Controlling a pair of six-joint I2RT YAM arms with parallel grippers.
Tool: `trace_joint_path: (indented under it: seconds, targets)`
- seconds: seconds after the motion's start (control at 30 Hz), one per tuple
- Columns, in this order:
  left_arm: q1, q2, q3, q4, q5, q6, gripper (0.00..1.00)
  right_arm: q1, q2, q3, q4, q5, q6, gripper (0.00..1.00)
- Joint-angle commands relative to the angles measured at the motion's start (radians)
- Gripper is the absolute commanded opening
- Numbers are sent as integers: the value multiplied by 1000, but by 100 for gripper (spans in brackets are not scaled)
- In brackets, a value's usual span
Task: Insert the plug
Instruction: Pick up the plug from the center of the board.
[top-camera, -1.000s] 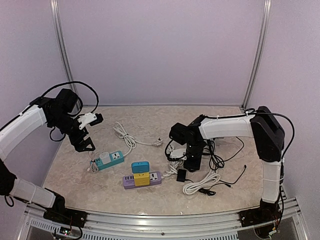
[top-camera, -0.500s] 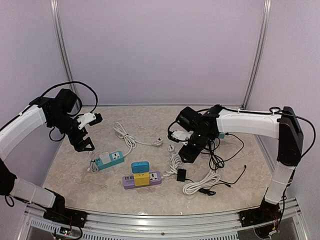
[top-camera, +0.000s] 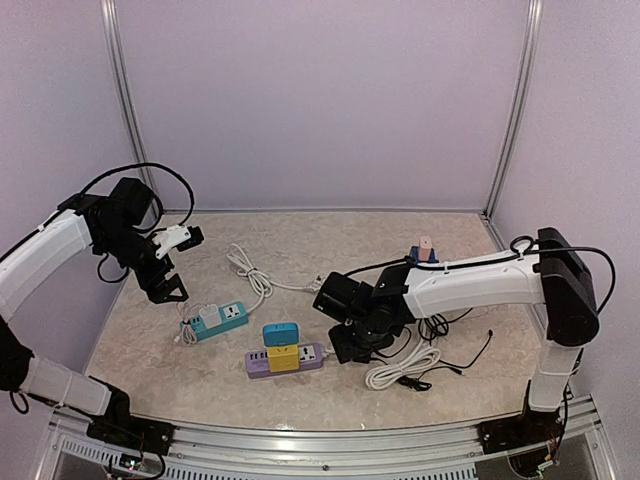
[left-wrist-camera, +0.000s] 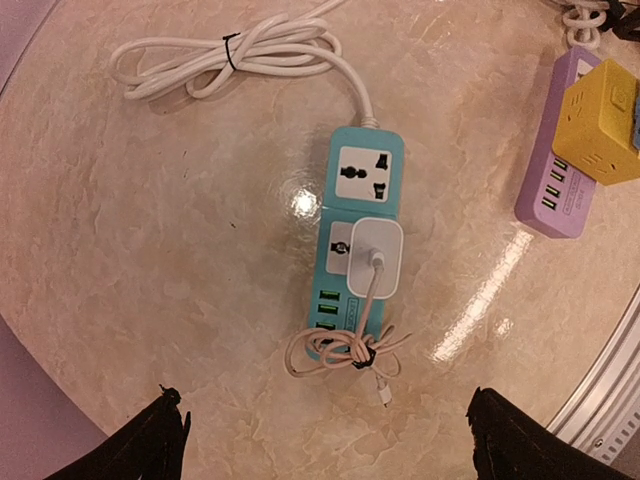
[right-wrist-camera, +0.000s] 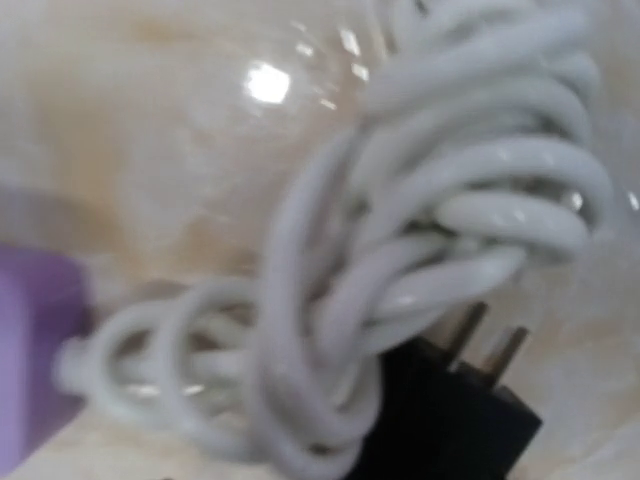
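The plug (right-wrist-camera: 452, 425) is black with two metal prongs and lies against a coil of white cord (right-wrist-camera: 440, 200), filling the blurred right wrist view. My right gripper (top-camera: 347, 347) hangs low over that spot, just right of the purple power strip (top-camera: 285, 362); its fingers do not show clearly. My left gripper (left-wrist-camera: 325, 425) is open and empty, raised above a teal power strip (left-wrist-camera: 362, 200) that has a white charger (left-wrist-camera: 367, 257) plugged in.
Yellow (top-camera: 283, 357) and blue (top-camera: 280, 333) cube adapters sit on the purple strip. A white cord bundle (top-camera: 402, 366) and thin black cables (top-camera: 450, 335) lie at the right. Another white cord (top-camera: 250, 268) lies behind the teal strip. A pink and blue item (top-camera: 425, 250) stands at the back.
My right arm has swung left and forward, coming down over the black plug beside the purple strip. The left arm has stayed where it was.
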Motion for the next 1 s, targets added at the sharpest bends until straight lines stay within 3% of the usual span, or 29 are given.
trace_joint_path:
  seconds: [0.0,0.2,0.77,0.97]
  targets:
    - [10,-18,11,-20,25,-2,95,13,27,5,-34,92,143,65]
    - [12,-16,10,-21,28,3,95,21,25,-81,10,92,182,65]
    - [13,-10,13,-22,25,-6,95,-46,30,-161,107,144,114,50]
    - [12,-5,13,-22,28,-6,95,-74,24,-152,128,140,101,62]
